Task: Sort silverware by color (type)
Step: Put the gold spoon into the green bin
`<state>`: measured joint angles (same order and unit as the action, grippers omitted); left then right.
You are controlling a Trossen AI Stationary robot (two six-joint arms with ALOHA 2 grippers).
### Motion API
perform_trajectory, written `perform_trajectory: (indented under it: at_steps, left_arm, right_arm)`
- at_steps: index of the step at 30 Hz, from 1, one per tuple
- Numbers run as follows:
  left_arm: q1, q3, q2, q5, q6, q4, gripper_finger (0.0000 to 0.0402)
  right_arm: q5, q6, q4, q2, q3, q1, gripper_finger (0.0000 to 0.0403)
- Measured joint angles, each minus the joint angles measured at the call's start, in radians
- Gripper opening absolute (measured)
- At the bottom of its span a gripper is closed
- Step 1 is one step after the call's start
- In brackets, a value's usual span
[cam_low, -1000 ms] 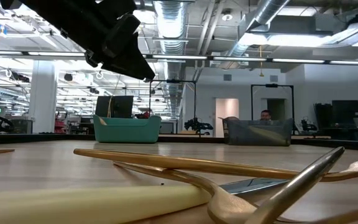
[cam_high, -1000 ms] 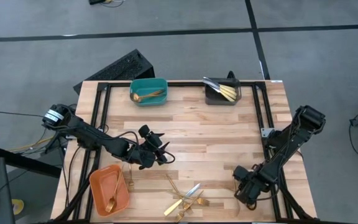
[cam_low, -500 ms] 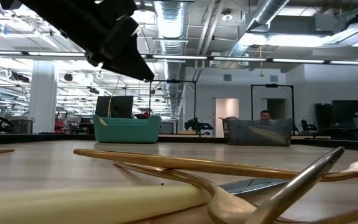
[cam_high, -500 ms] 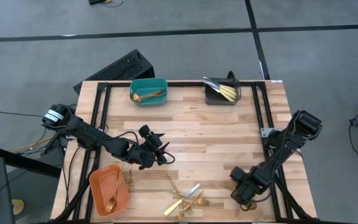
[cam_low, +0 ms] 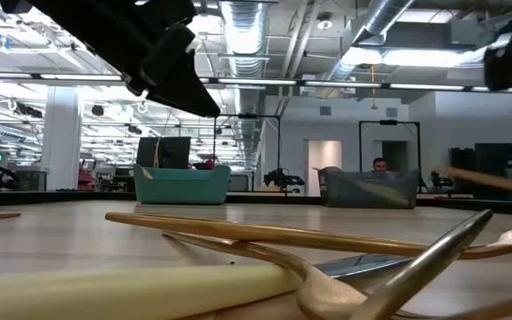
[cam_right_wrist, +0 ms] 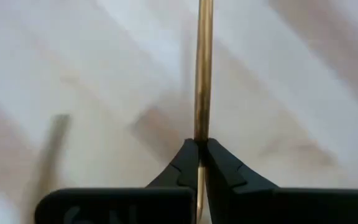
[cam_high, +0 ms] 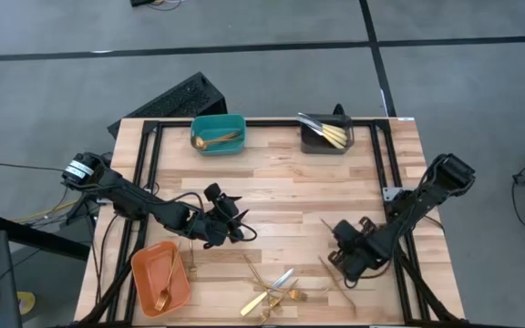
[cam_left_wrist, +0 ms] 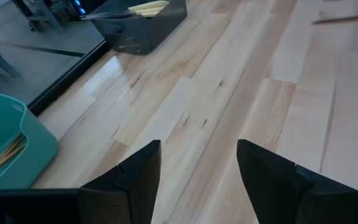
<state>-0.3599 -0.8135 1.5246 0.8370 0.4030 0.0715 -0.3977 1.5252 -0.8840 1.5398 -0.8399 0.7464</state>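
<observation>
Several gold silverware pieces (cam_high: 272, 292) lie crossed in a pile near the table's near edge, filling the foreground in the low view (cam_low: 265, 236). My right gripper (cam_high: 343, 262) hovers right of the pile, shut on one slim gold piece (cam_right_wrist: 202, 74), which also shows blurred in the low view (cam_low: 487, 180). Whether that piece is a spoon, fork or knife is hidden. My left gripper (cam_high: 235, 228) waits open over bare wood left of centre, its fingers (cam_left_wrist: 138, 177) wide apart. My right gripper pinches the slim gold piece's shaft (cam_right_wrist: 201, 134) between its two fingertips. The fingers point steeply down from above, and the shaft runs on straight past them. In the low view the piece appears clear of the table.
A teal bin (cam_high: 218, 134) with gold pieces and a dark grey bin (cam_high: 326, 137) with light-handled pieces stand at the far edge. An orange bin (cam_high: 160, 273) holding a gold spoon sits near left. A black frame borders the table. Bare wood lies mid-table.
My right gripper has swung from the near right corner toward the table's middle and tipped. It now shows at the upper right of the low view with a gold piece. The pile and my left arm have kept still.
</observation>
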Motion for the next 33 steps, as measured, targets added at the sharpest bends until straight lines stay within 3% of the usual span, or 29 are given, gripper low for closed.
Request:
perform_trajectory:
  at_steps: [2,8,13,19,24,30,33]
  left_arm:
    - [0.0,0.0,0.0,-0.008,0.001,0.0,0.0199]
    - [0.028,0.0,0.043,-0.032,-0.062,-0.103,0.0199]
    - [0.077,0.0,0.123,-0.203,-0.166,-0.366,0.0199]
    - [0.113,-0.001,0.227,-0.341,-0.308,-0.741,0.0199]
    - [0.143,-0.005,0.305,-0.449,-0.408,-0.948,0.0199]
    - [0.172,-0.064,0.397,-0.604,-0.519,-1.077,0.0199]
    - [0.175,-0.106,0.41,-0.623,-0.542,-1.071,0.0199]
  right_arm:
    - [-0.072,-0.008,-0.014,-0.019,0.0,-0.004,0.003]
    - [-0.473,-0.021,0.041,-0.05,-0.001,-0.037,0.0033]
    - [-0.728,-0.157,0.216,-0.045,-0.001,-0.069,0.0031]
    - [-0.811,-0.384,0.454,-0.045,-0.002,-0.087,0.0034]
    - [-0.874,-0.595,0.648,-0.045,-0.002,-0.087,0.0034]
    - [-0.91,-0.828,0.868,-0.045,-0.003,-0.084,0.0035]
    - [-0.927,-0.894,0.931,-0.045,-0.003,-0.08,0.0035]
